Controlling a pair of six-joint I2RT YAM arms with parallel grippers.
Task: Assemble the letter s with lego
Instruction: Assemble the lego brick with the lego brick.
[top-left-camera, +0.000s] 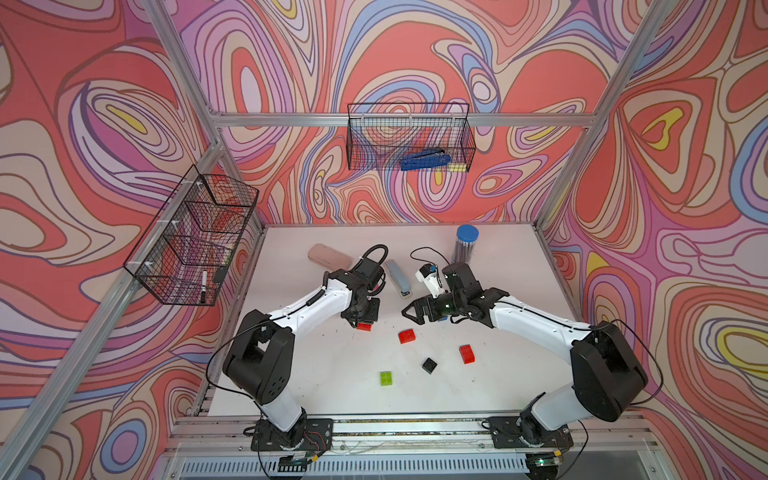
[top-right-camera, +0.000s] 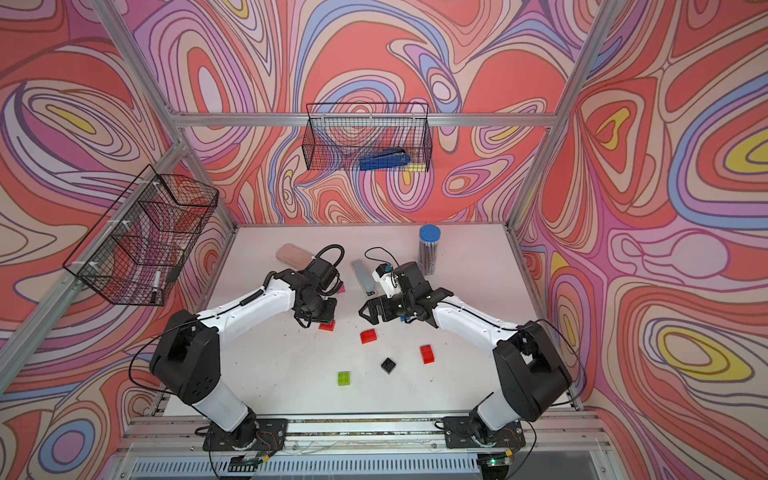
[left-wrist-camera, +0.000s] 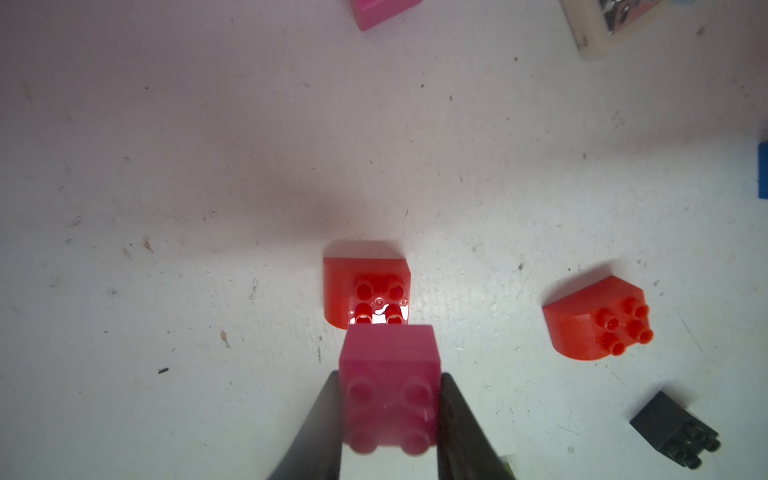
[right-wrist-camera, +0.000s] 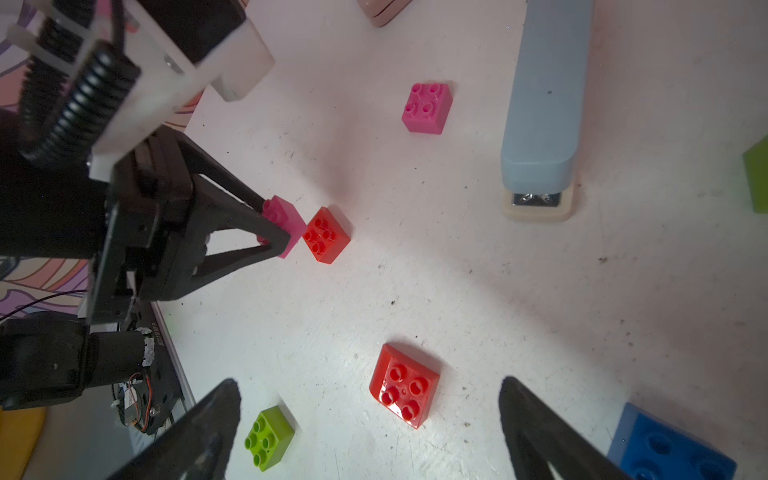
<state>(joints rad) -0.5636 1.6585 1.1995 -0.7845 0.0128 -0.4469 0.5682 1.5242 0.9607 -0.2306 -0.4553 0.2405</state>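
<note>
My left gripper is shut on a pink lego brick, held just above the table beside a red curved brick; the right wrist view shows the pink brick next to that red one. My right gripper hangs open over another red brick without touching it. Loose on the table lie a third red brick, a black brick, a lime brick, a second pink brick and a blue brick.
A grey-blue stapler lies between the two wrists toward the back. A pink oblong case and a blue-lidded jar stand near the back edge. Wire baskets hang on the walls.
</note>
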